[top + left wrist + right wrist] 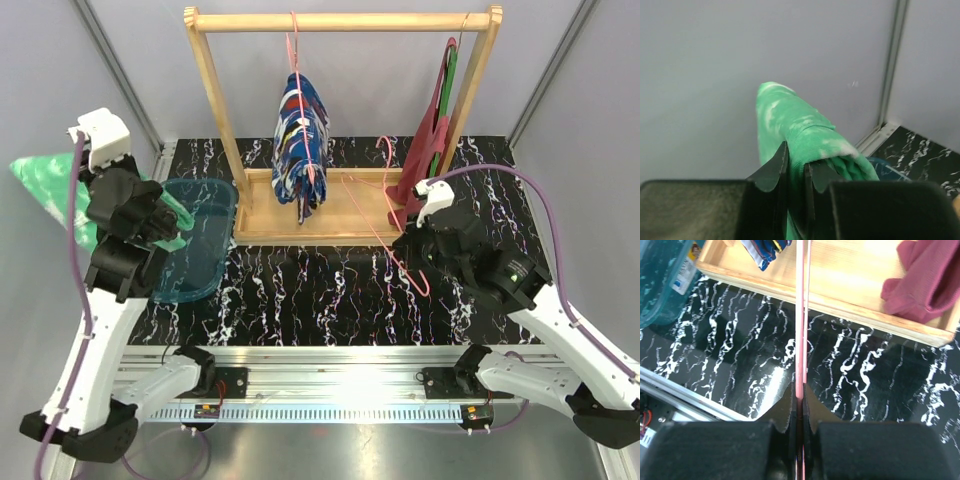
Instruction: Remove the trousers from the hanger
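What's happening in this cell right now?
The left pincer is shut on the mint green trousers and holds them up at the far left, beside the teal bin. The right pincer is shut on a bare pink hanger over the table, in front of the wooden rack. The dark blue patterned trousers hang from the rack's top bar, not yet removed. A dark red garment hangs at its right end.

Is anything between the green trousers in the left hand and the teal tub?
Nothing visible does. The left hand grips the green trousers at the left edge of the teal tub, and its open top is uncovered.
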Available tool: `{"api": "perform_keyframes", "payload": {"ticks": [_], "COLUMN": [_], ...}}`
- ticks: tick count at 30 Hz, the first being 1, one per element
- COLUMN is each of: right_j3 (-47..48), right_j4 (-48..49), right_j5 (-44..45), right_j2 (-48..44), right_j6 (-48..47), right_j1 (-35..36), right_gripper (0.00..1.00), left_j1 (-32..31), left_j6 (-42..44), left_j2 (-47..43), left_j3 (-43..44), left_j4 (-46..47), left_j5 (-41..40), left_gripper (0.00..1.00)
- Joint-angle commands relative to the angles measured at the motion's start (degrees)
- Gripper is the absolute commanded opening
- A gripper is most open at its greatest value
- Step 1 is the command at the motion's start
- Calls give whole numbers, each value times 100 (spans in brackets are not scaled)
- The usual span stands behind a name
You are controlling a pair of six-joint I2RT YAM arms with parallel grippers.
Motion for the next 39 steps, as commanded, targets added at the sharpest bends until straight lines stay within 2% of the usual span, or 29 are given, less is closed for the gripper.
{"api": "perform_keyframes", "payload": {"ticks": [1, 4, 10, 13, 19, 23, 27, 34, 35, 39], "right_j3": [125, 99, 29, -50, -200, -261, -253, -200, -191, -191], "right_j4": [414, 502, 616, 695, 722, 713, 696, 766, 775, 871], "right_j5": [-223, -320, -452, -488, -470, -470, -435, -487, -505, -575], "right_j2": [30, 30, -49, -163, -427, -646, -744, -647, -604, -515], "right_j6": [-88, -105, -167, -176, -185, -167, -228, -316, -334, -343], "right_j1": [43, 43, 43, 43, 43, 43, 43, 43, 43, 43], "right_gripper": [0, 0, 0, 0, 0, 0, 0, 0, 0, 0], "left_j1": [748, 1111, 1129, 1129, 1120, 1120, 1120, 962, 927, 673], "left_j6": [-874, -839, -303, -74, 216, 41, 111, 41, 49, 189], "left_j2": [-20, -20, -38, 155, 1305, 2070, 2816, 3065, 3021, 3073], "left_j3": [-390, -856, -2261, -2745, -2476, -2080, -2131, -2281, -2272, -2290], "left_j4": [-570, -552, 78, 483, 739, 520, 739, 941, 881, 645], "left_j5": [984, 906, 405, 528, 422, 413, 545, 1212, 1648, 2223], "left_gripper": [0, 0, 0, 0, 0, 0, 0, 0, 0, 0]}}
